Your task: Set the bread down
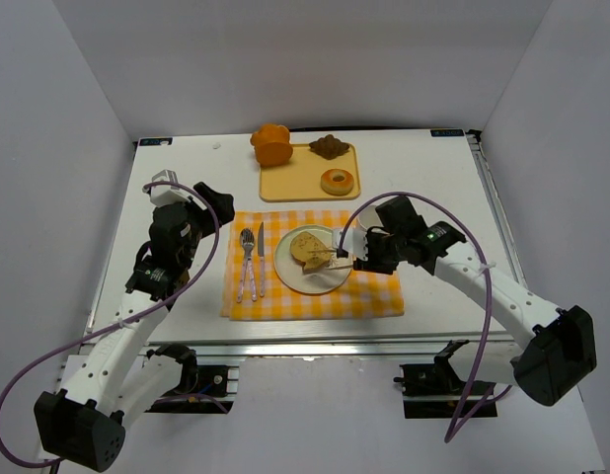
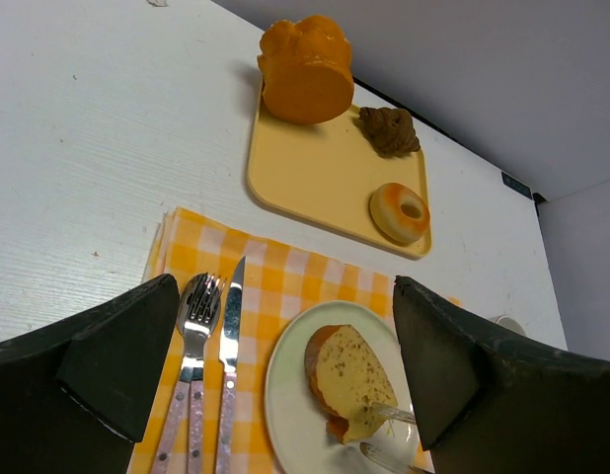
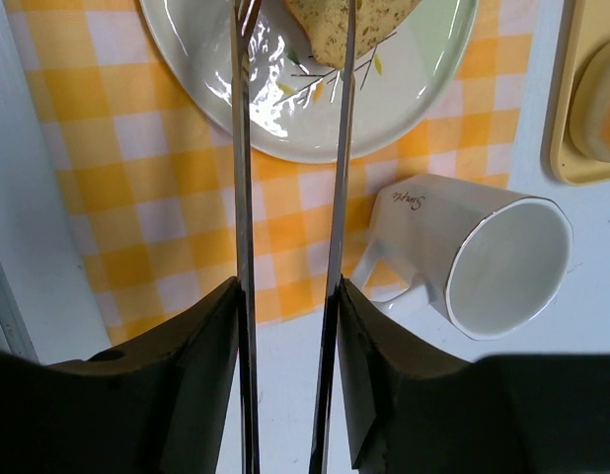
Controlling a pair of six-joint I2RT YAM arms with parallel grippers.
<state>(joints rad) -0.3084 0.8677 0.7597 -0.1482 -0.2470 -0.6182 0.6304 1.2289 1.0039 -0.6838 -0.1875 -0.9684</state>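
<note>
The bread (image 1: pixel 307 247), a tan speckled slice with darker crust, lies on the pale plate (image 1: pixel 310 276) on the checked placemat. It also shows in the left wrist view (image 2: pixel 352 380) and at the top of the right wrist view (image 3: pixel 349 25). My right gripper (image 1: pixel 369 259) (image 3: pixel 288 296) is shut on metal tongs (image 3: pixel 241 197), whose tips reach the bread's right edge, one blade over the slice. The tongs' tips also show in the left wrist view (image 2: pixel 394 410). My left gripper (image 1: pixel 175 235) (image 2: pixel 285 365) is open and empty, to the left of the placemat.
A white mug (image 1: pixel 354 240) stands upright by the plate's right rim. A fork (image 1: pixel 248 262) and knife (image 1: pixel 259 259) lie left of the plate. The yellow tray (image 1: pixel 295 183) at the back holds an orange loaf (image 1: pixel 272 144), a brown pastry (image 1: pixel 330 147) and a donut (image 1: pixel 337 181).
</note>
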